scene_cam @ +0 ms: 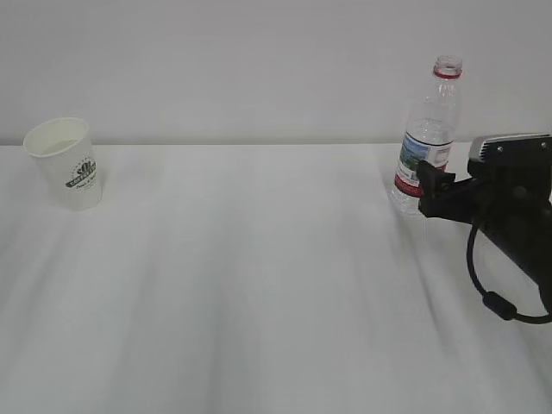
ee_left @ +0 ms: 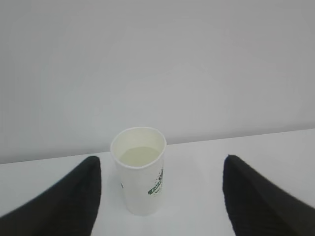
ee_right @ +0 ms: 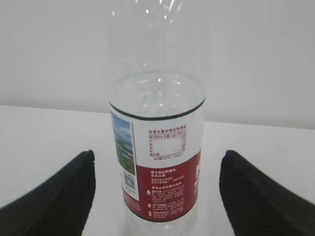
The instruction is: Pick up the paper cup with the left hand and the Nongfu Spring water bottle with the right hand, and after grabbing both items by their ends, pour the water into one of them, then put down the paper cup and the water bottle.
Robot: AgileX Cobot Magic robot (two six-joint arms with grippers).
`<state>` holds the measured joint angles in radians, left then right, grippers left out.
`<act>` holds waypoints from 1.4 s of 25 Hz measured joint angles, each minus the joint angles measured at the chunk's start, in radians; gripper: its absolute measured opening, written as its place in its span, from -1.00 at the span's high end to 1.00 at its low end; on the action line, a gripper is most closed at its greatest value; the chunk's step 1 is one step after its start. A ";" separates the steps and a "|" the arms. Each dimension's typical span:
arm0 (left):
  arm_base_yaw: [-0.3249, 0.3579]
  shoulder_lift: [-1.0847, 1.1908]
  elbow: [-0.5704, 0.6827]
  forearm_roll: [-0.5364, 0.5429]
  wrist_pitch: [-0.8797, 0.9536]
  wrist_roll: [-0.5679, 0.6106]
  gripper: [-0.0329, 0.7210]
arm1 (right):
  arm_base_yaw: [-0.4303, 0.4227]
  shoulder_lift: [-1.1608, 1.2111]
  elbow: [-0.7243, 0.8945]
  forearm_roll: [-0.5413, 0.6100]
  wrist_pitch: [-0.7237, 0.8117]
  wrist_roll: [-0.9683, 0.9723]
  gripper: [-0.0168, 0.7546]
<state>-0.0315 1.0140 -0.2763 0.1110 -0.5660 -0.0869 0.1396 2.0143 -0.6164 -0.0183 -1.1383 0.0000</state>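
Paper cup (scene_cam: 65,161) stands upright on the white desk (scene_cam: 259,285) at the far left of the exterior frame, near the back edge, printed logo facing the camera. In the left wrist view the cup (ee_left: 138,169) sits centred between the two dark fingertips (ee_left: 74,196) of the left hand (ee_left: 160,196); jaws spread wide, clear of the cup on both sides, nothing grasped. Cream interior visible; whether it holds liquid I cannot tell.

Nongfu Spring water bottle (scene_cam: 425,142) stands upright at the upper right of the exterior frame, uncapped, red neck ring showing. Right hand (scene_cam: 440,191) is at label height just beside it. In the right wrist view the bottle (ee_right: 157,147) fills the centre between the fingertips (ee_right: 261,196); jaws released, gaps on both sides.
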 joint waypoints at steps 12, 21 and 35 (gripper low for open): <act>0.000 -0.103 0.000 -0.005 0.020 0.000 -0.57 | 0.000 -0.234 0.157 0.000 0.000 0.000 -0.57; 0.000 -0.177 0.000 -0.014 0.043 0.000 -0.57 | 0.000 -0.409 0.222 0.002 -0.002 -0.051 -0.57; 0.000 -0.190 0.000 0.072 0.057 0.000 -0.55 | 0.000 -0.437 0.224 -0.110 -0.002 -0.036 -0.57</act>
<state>-0.0315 0.8237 -0.2759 0.1825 -0.5086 -0.0869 0.1396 1.5770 -0.3920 -0.1285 -1.1400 -0.0363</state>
